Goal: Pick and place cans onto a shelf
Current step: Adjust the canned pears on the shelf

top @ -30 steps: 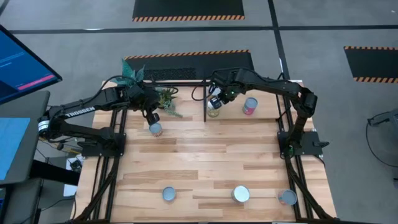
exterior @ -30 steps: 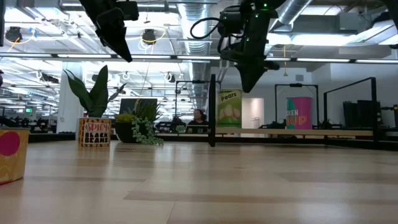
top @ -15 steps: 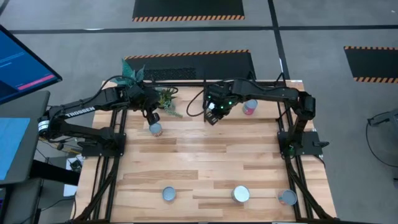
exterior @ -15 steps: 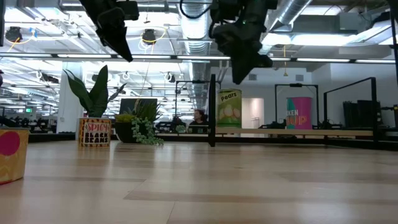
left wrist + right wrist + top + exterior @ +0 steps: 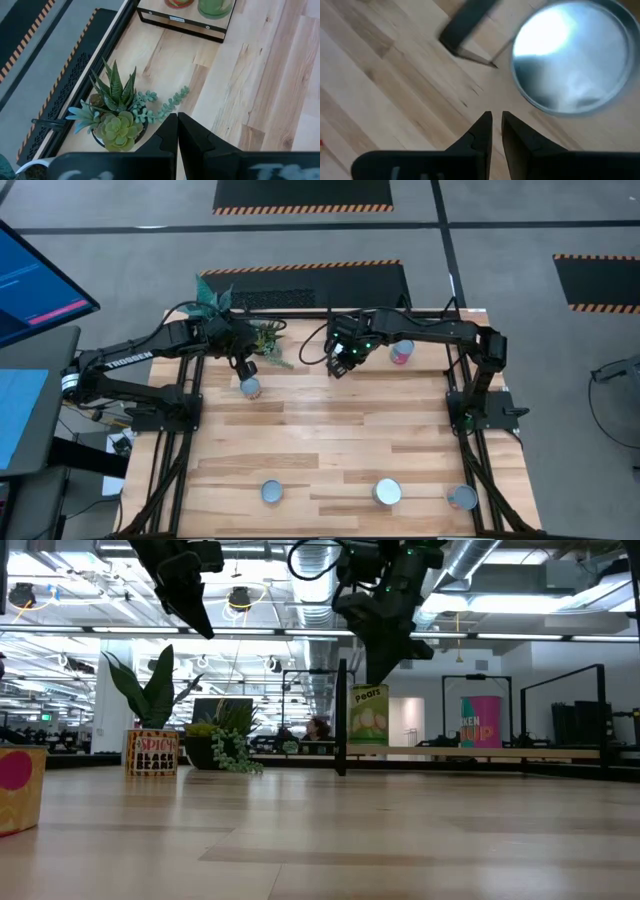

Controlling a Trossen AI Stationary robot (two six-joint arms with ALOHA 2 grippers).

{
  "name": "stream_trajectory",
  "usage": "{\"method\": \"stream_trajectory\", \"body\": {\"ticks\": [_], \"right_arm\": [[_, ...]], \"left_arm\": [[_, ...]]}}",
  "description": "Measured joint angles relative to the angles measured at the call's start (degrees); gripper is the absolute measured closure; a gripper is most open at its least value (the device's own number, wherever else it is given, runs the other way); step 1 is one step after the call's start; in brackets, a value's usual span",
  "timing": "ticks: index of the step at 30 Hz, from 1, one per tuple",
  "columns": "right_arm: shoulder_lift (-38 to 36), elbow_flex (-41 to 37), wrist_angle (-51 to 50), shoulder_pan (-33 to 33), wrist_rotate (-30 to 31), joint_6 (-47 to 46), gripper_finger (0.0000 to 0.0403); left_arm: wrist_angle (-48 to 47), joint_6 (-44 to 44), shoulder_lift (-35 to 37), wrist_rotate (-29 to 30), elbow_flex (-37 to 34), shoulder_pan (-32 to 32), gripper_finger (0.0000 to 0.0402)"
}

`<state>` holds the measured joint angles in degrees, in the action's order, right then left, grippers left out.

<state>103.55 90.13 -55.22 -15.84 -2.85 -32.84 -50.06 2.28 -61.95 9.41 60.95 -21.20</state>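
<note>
Silver-topped, the pears can (image 5: pixel 572 59) is seen upright in the shelf (image 5: pixel 342 720), just beyond and below the right gripper (image 5: pixel 493 124), whose fingers are nearly together and empty. The left gripper (image 5: pixel 177 131), fingers together, is farther off.
</note>
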Motion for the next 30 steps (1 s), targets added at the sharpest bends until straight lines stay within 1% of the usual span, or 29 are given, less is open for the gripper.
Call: {"method": "stream_trajectory", "body": {"ticks": [5,11,30], "right_arm": [[0.0,0.0,0.55,-0.49,0.1,-0.11,0.0336],[0.0,0.0,0.57,-0.78,2.59,-0.15,0.0336],[0.0,0.0,0.0,-2.75,4.5,-0.12,0.0336]], "left_arm": [[0.0,0.0,0.0,0.0,0.0,0.0,0.0401],[0.0,0.01,0.02,0.0,0.0,-0.01,0.0401],[-0.46,-0.07,0.02,0.0,0.0,0.0,0.0401]]}}
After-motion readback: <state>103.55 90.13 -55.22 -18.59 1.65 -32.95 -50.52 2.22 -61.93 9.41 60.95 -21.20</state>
